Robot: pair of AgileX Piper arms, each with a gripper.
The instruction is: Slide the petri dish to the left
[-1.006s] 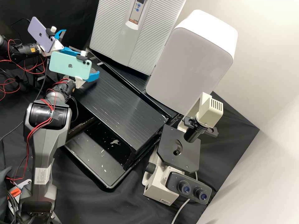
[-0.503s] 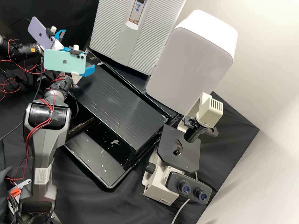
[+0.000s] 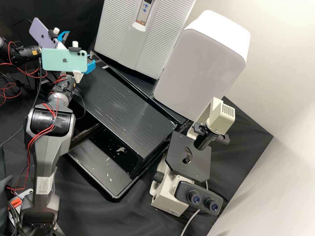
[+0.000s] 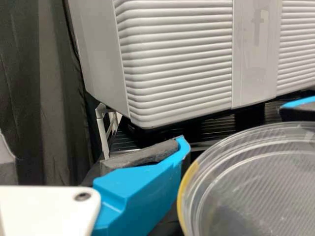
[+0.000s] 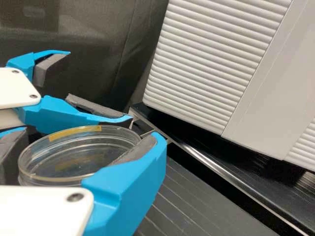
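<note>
A clear round petri dish [image 5: 74, 152] with a yellow strip on its rim sits on the black ribbed platform [image 3: 124, 111], at its far left end. My right gripper [image 5: 78, 142] is shut on the dish, one grey pad on each side of the rim. In the high view this gripper [image 3: 88, 66] lies under a teal phone that hides the dish. My left gripper [image 5: 93, 86] stands open just beyond the dish. One of its fingers [image 4: 147, 182] rests beside the dish rim [image 4: 251, 187], with the dish outside its jaws. This arm carries a purple phone [image 3: 42, 31].
A ribbed white appliance [image 3: 141, 29] stands right behind the platform's far end. A large white box [image 3: 203, 62] and a microscope [image 3: 193, 157] are on the right. A black tray [image 3: 98, 164] lies below the platform's near side. Red cables hang at the left.
My right arm, with the teal phone, has moved left and back along the platform toward the left gripper. The left arm has stayed put.
</note>
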